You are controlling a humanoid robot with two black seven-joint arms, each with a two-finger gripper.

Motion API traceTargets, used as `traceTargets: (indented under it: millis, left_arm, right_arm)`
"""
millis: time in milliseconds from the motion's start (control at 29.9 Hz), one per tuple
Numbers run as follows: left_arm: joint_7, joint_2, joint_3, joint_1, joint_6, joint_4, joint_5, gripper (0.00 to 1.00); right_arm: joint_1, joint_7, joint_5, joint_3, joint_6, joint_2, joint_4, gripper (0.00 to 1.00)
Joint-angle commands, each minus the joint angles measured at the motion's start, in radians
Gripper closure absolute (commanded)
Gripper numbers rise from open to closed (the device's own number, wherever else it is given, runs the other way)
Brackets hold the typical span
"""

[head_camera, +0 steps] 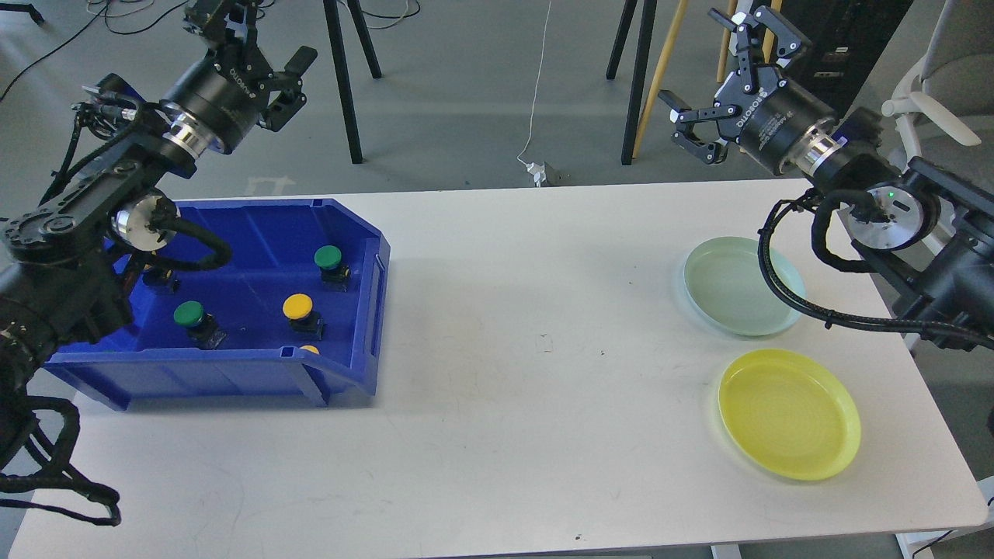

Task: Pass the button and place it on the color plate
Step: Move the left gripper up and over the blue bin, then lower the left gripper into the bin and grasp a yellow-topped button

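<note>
A blue bin (365, 310) on the table's left holds several buttons: a green one (328, 257) at the back, another green one (189, 314) at the front left, a yellow one (297, 306) in the middle, and a further yellow one (309, 350) half hidden behind the front wall. On the right lie a pale green plate (718, 283) and a yellow plate (788, 413). My left gripper (252, 43) is raised open and empty beyond the bin's back edge. Raised beyond the table's far right edge, my right gripper (718, 74) is open and empty.
The white table (536, 349) spans the view between bin and plates. Tripod legs (345, 78) and a wooden pole (660, 74) stand on the floor behind it, with a cable and plug (536, 167). A white chair (943, 93) sits at the far right.
</note>
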Motion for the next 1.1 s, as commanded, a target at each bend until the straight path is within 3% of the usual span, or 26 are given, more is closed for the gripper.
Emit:
traceTargets:
  millis: [0, 234, 401, 534, 635, 768, 935, 1069]
  left_arm:
    - [0.0, 0.003, 0.0, -0.001, 0.0, 0.006, -0.046, 0.0]
    - [0.0, 0.016, -0.007, 0.013, 0.0, -0.01, -0.112, 0.0]
    - [0.0, 0.04, -0.144, 0.108, 0.0, -0.243, -0.15, 0.0]
    - [0.0, 0.227, -0.132, 0.106, 0.0, -0.459, -0.02, 0.0]
    - [0.0, 0.357, -0.022, 0.071, 0.0, -0.572, 0.162, 0.0]
    - [0.0, 0.493, 0.225, -0.076, 0.0, -0.636, 0.501, 0.0]
    - [0.0, 0.516, 0.56, -0.243, 0.0, -0.616, 0.976, 0.01]
    - [0.0, 0.502, 0.66, -0.247, 0.0, -0.569, 1.179, 0.01]
  right_arm:
    - [-0.006, 0.0, -0.001, 0.039, 0.0, 0.001, -0.018, 0.01]
    - [-0.017, 0.007, 0.002, 0.055, 0.0, -0.004, -0.022, 0.01]
    - [-0.014, 0.006, 0.002, 0.052, 0.0, -0.007, -0.026, 0.01]
    - [-0.018, 0.006, 0.004, 0.052, 0.0, -0.018, -0.048, 0.01]
    - [-0.038, 0.006, 0.01, 0.058, 0.0, -0.042, -0.062, 0.01]
    - [-0.075, 0.006, 0.013, 0.088, 0.0, -0.067, -0.058, 0.01]
    - [-0.141, -0.011, 0.012, 0.135, 0.0, -0.093, -0.067, 0.01]
    - [-0.19, -0.011, 0.013, 0.136, 0.0, -0.094, -0.067, 0.01]
